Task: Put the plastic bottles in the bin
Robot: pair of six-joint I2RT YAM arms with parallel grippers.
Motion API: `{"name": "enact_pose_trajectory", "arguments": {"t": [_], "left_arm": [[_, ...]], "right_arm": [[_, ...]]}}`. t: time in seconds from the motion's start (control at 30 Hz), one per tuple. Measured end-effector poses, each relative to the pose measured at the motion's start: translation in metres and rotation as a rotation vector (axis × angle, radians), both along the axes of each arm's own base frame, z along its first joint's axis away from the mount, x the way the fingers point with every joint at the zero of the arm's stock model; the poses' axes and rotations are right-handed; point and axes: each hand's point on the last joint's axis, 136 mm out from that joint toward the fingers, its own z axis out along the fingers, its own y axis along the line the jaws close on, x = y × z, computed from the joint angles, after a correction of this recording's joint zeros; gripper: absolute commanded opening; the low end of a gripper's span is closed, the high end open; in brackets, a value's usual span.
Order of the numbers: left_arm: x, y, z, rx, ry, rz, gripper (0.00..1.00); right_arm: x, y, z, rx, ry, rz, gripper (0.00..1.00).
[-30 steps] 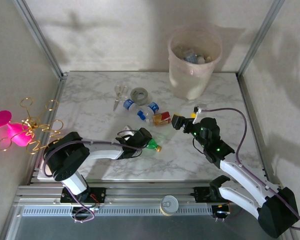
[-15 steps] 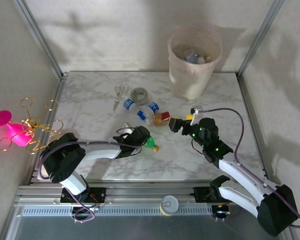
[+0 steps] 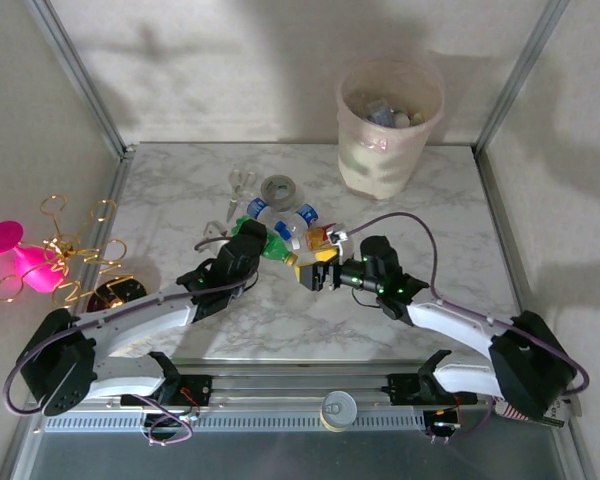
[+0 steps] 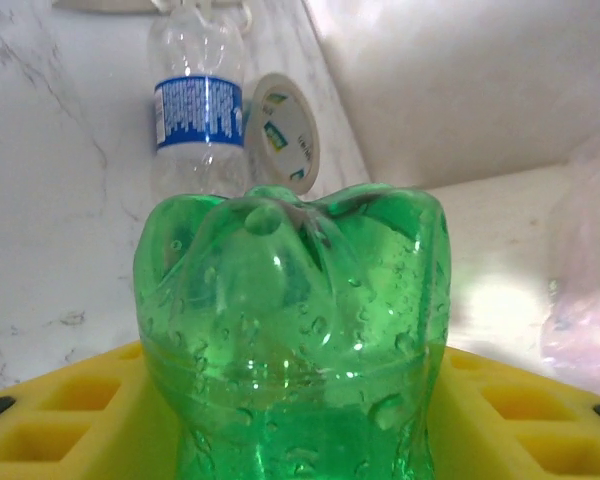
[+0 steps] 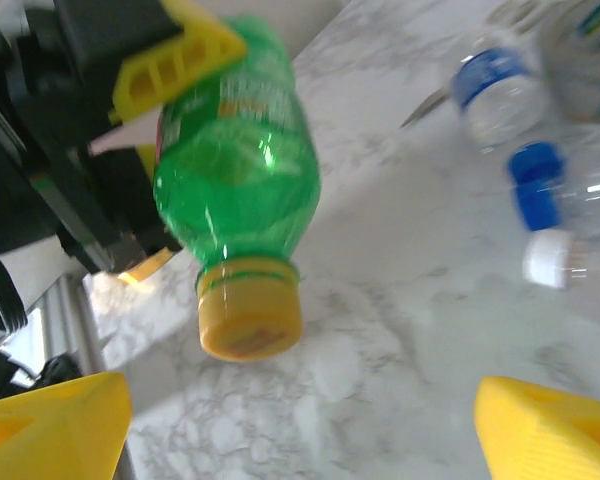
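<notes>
My left gripper is shut on a green plastic bottle and holds it above the table, its yellow cap pointing toward the right arm. In the left wrist view the bottle's base sits between the yellow fingers. My right gripper is open just beyond the cap, its yellow fingertips apart and touching nothing. Two clear bottles with blue caps and one with an orange-red label lie on the marble. The bin stands at the back right with bottles inside.
A grey tape roll and scissors lie behind the clear bottles. Metal frame posts bound the table at both sides. A pink and gold wire ornament sits outside the left edge.
The left gripper closed on the green bottle and lifted it up and toward the back. The right gripper swung left and nearer, coming up to the bottle's cap.
</notes>
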Motion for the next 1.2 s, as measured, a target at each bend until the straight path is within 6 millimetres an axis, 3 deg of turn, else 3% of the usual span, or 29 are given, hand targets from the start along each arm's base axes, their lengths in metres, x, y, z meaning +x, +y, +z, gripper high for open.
{"name": "enact_pose_trajectory", "arguments": {"t": [0.2,0.37,0.6,0.73,0.8,0.9,1.03,1.2], "left_arm": [[-0.010,0.017,0.008,-0.011,-0.042,0.025,0.54],[-0.016,0.025,0.007,-0.015,-0.052,0.031,0.54],[-0.021,0.030,0.009,-0.026,-0.064,0.031,0.55],[-0.022,0.032,0.007,-0.025,-0.063,0.034,0.57],[-0.022,0.032,0.007,-0.023,-0.064,0.035,0.68],[-0.022,0.033,0.007,-0.020,-0.065,0.038,0.98],[-0.021,0.037,0.009,-0.018,-0.070,0.049,1.00],[-0.021,0.052,0.026,-0.033,-0.117,0.090,1.00]], "right_arm": [[-0.009,0.035,-0.001,0.014,0.008,0.106,0.81],[-0.009,0.058,0.006,0.041,-0.003,0.164,0.62],[-0.008,0.070,0.003,0.047,0.011,0.205,0.40],[-0.012,0.073,0.003,0.050,0.012,0.227,0.34],[-0.012,0.073,0.003,0.050,0.012,0.228,0.32],[-0.012,0.073,0.003,0.049,0.009,0.228,0.32],[-0.009,0.071,0.000,0.034,-0.002,0.210,0.32],[-0.002,0.063,-0.011,-0.031,-0.009,0.158,0.32]]}}
